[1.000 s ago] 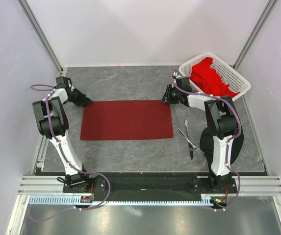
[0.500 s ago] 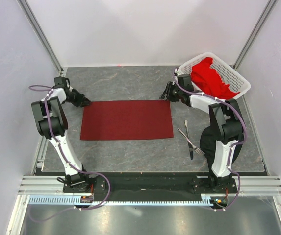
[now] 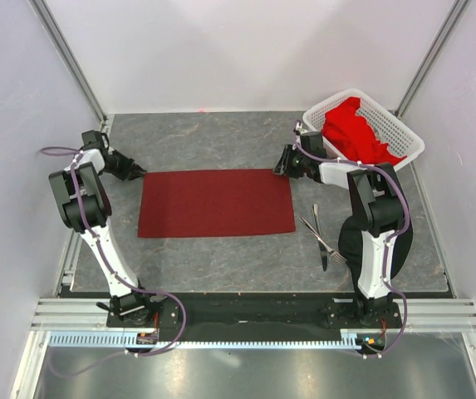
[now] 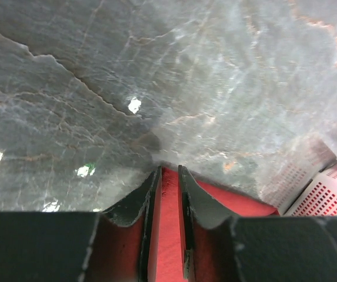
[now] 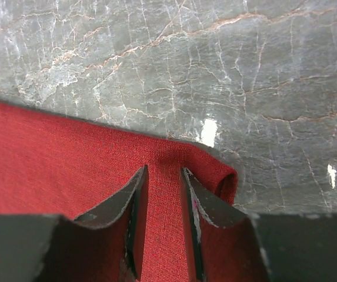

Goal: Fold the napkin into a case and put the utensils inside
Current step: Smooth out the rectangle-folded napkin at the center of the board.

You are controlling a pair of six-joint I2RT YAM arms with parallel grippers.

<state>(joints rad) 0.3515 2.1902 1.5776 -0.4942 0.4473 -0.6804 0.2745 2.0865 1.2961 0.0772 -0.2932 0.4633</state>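
Note:
The maroon napkin [image 3: 217, 203] lies flat on the table as a wide folded rectangle. My left gripper [image 3: 135, 172] sits low at its far left corner, fingers a narrow gap apart, with red cloth [image 4: 167, 235] showing between them. My right gripper [image 3: 282, 169] sits at the far right corner, jaws slightly apart over the cloth [image 5: 163, 194]; the corner fold [image 5: 227, 179] curls up beside the right finger. Neither grips the cloth. The silver fork and knife [image 3: 321, 238] lie crossed on the table right of the napkin, near the right arm.
A white lattice basket [image 3: 404, 133] with bright red cloths [image 3: 355, 129] stands at the far right corner; its edge shows in the left wrist view [image 4: 333, 191]. White walls close in the table on three sides. The arm bases stand at the near edge.
My left gripper has drawn back leftward to the napkin's far left corner. The napkin has shifted very slightly right. The right gripper has barely moved.

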